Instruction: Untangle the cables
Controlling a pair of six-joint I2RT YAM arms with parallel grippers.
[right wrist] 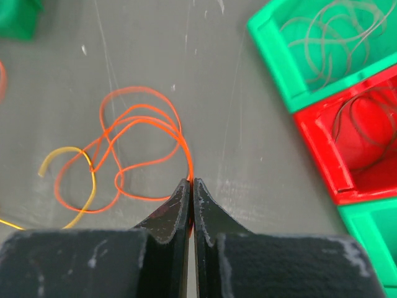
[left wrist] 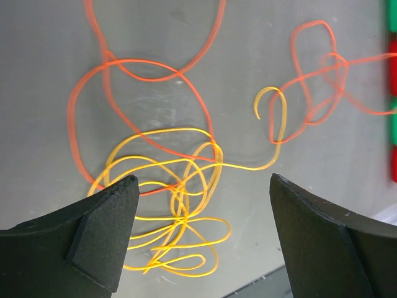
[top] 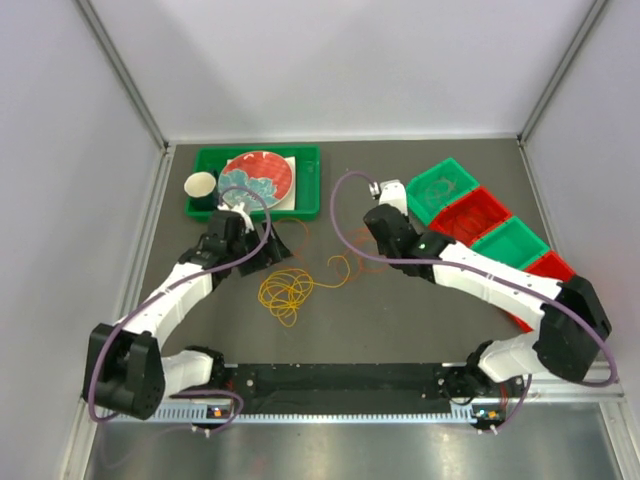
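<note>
A yellow cable tangle (top: pixel 287 290) lies mid-table, with orange cable loops (top: pixel 338 268) to its right. Thin orange loops (top: pixel 292 232) lie just behind them. My left gripper (top: pixel 262 255) is open and empty. In the left wrist view it (left wrist: pixel 203 179) hovers over the yellow tangle (left wrist: pixel 180 211), which overlaps an orange loop (left wrist: pixel 142 81). More orange loops (left wrist: pixel 316 74) lie farther right. My right gripper (top: pixel 372 238) is shut on an orange cable. In the right wrist view the strand enters the closed tips (right wrist: pixel 191 181) and its loops (right wrist: pixel 139 112) cross a yellow cable end (right wrist: pixel 68 151).
A green tray (top: pixel 305 160) with a red plate (top: pixel 257 176) and a cup (top: pixel 200 185) stands at the back left. A row of green and red bins (top: pixel 480 215) runs along the right. Grey wires lie in the green bin (right wrist: pixel 279 56) and the red bin (right wrist: pixel 322 155).
</note>
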